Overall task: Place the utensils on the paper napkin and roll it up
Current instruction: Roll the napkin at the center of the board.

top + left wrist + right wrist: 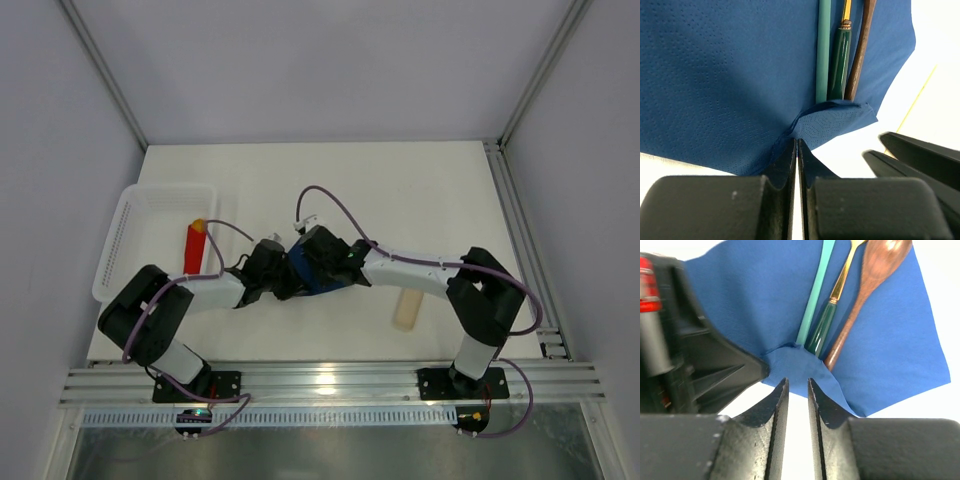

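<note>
The navy-blue paper napkin (314, 277) lies flat at the table's middle, mostly hidden under both wrists. In the left wrist view the napkin (730, 75) carries the utensils (840, 60): a teal handle, a dark green and gold handle, and a brown wooden one, side by side. Its near corner is folded up over their ends. My left gripper (797, 142) is shut on that napkin edge. My right gripper (797, 382) is open by a narrow gap, tips just short of the folded napkin (755, 300), beside the utensils (817, 330). The two grippers (282, 276) (304, 263) nearly touch.
A white basket (165, 190) stands at the left, with a red block with an orange tip (195, 248) at its right side. A pale beige bar (407, 310) lies right of the napkin, near the front edge. The enclosure walls ring the table.
</note>
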{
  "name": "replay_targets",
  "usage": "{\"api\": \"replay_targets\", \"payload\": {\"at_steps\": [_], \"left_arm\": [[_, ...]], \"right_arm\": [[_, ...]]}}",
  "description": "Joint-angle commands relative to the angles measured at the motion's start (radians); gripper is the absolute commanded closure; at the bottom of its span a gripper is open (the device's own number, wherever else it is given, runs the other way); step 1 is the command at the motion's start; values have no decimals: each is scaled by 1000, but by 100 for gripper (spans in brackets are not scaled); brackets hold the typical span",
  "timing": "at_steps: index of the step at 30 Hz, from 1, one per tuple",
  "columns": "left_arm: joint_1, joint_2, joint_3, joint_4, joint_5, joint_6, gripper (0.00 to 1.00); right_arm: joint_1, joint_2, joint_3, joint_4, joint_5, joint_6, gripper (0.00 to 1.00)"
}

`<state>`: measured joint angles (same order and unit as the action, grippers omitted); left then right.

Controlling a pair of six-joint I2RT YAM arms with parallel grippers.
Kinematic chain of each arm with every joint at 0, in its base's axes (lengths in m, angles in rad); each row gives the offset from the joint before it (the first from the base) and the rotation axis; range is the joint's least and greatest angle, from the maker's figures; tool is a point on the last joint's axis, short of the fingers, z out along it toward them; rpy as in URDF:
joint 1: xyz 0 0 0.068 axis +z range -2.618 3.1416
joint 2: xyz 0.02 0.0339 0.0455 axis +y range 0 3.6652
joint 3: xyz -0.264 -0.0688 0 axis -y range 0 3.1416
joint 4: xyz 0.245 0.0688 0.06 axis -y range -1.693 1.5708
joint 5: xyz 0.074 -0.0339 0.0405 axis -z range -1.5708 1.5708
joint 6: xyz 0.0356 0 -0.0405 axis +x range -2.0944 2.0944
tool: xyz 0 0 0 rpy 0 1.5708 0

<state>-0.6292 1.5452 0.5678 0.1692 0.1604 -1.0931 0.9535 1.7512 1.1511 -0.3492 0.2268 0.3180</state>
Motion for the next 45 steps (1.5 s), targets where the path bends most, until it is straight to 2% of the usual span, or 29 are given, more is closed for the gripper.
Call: {"api": "replay_targets", "payload": {"at_steps": [1,6,7,8,12,13,16,17,20,23,45], "left_arm": [[-6,12,-3,43,-4,4,98],[-6,9,-3,46,4,2,98],[-6,7,-3,47,4,2,98],[-6,7,-3,46,4,2,98],[-6,1,-3,46,5,4,98],[-6,1,-5,46,8,4,98],[-6,0,-3,44,8,5,98],[-6,0,-5,44,8,6,98],[-6,-5,-5,41,8,7,98],[-6,-8,-3,36,7,13,98],[-7,-17,0,26,5,22,98]], "right_arm": [[-2,-107,-2,4,32,18,73],[-10,-151,-53,10,17,30,73],[-15,-154,-65,30,2,36,74],[-22,-157,-82,47,-19,49,79],[-84,-173,-190,146,-180,93,97],[-120,-183,-214,217,-293,101,96],[-179,-193,-313,344,-459,160,97],[-215,-191,-333,436,-548,179,96],[-254,-190,-393,558,-654,233,96],[-266,-188,-419,621,-693,257,96],[-321,-61,-439,711,-758,297,96]]}}
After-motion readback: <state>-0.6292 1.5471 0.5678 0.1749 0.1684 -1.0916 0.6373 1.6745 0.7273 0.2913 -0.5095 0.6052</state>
